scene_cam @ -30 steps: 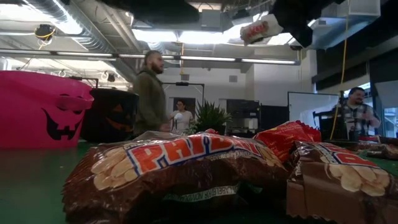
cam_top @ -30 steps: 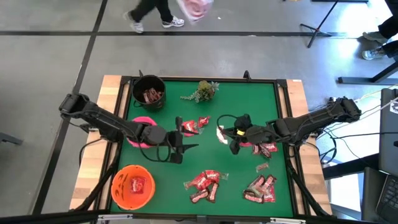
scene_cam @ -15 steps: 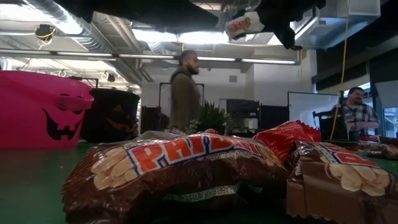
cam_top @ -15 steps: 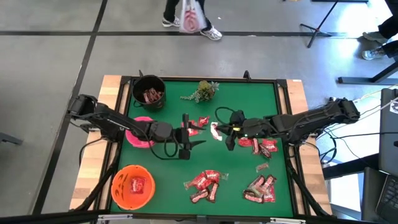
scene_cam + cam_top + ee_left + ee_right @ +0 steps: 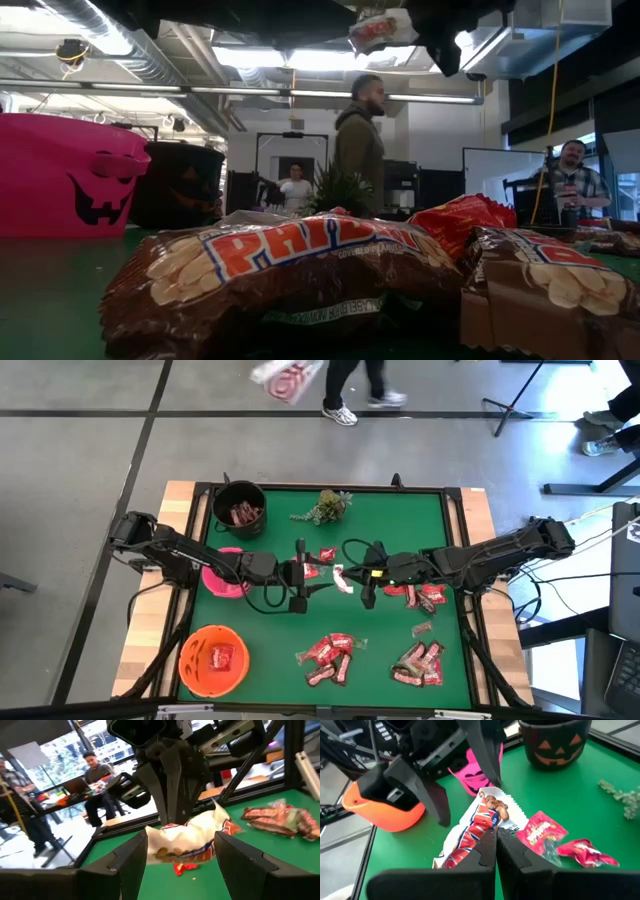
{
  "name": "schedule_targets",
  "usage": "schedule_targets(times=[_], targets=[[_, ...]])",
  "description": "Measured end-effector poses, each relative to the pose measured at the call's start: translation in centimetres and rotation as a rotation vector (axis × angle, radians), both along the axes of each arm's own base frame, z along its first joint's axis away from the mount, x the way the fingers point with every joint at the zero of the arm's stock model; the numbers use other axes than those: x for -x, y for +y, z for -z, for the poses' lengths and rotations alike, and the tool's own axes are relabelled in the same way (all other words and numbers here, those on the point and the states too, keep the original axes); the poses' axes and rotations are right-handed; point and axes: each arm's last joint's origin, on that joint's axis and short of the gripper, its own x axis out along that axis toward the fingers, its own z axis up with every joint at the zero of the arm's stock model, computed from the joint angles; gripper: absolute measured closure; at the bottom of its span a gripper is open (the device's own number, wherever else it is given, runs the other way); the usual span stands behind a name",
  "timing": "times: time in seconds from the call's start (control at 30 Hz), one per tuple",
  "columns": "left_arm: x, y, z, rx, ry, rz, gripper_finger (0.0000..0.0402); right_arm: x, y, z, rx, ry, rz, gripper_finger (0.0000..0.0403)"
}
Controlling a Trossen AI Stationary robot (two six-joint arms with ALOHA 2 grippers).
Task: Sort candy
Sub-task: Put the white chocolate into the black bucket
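A white-wrapped candy bar (image 5: 343,578) with red and blue print hangs above the middle of the green table, with my right gripper (image 5: 358,580) shut on it. My left gripper (image 5: 312,573) faces it from the table's left, level and open. One finger stands on each side of the bar (image 5: 187,840) in the left wrist view. Loose candy (image 5: 422,596) lies in heaps near the front edge (image 5: 330,655), at the front right (image 5: 418,665) and under the right arm. Two red packets (image 5: 322,557) lie beneath the grippers. My right gripper pinches the bar's wrapper at its long edge, about halfway along (image 5: 484,831), between its two shut fingers. The fingers come slanting down from the table's right and lie across the bar. The bar is lifted clear of the table. My left gripper has the bar just beyond its fingertips (image 5: 227,847); I cannot tell whether they touch it.
A black pumpkin bucket (image 5: 240,510) with brown candy stands at the far left. A pink bucket (image 5: 226,582) sits under the left arm and an orange one (image 5: 213,658) at the near left. A green sprig (image 5: 325,505) lies at the far edge.
My right gripper has carried the bar toward the table's left, keeping it clear of the table. My left gripper has gone right and toward the far edge to meet it, turning level. The bar now sits just beyond the left fingertips.
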Motion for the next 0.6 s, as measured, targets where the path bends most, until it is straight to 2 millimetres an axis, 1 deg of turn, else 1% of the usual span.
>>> schedule_targets(times=[0.13,0.27,0.47,0.6], targets=[[-0.01,-0.16,-0.01,0.019,-0.001,0.044,0.0183,-0.13,-0.06,0.02,-0.009,-0.006,-0.022,0.0400],[0.00,-0.21,-0.01,0.032,-0.001,0.061,0.0194,-0.25,-0.18,-0.18,0.003,-0.025,-0.031,0.0400],[-0.03,-0.01,-0.03,0.032,-0.003,0.054,0.0222,-0.29,-0.17,-0.28,0.001,-0.035,-0.034,0.0400],[-0.07,0.41,-0.01,0.035,-0.002,0.025,0.0248,-0.31,-0.19,-0.31,0.001,-0.040,-0.032,0.0400]])
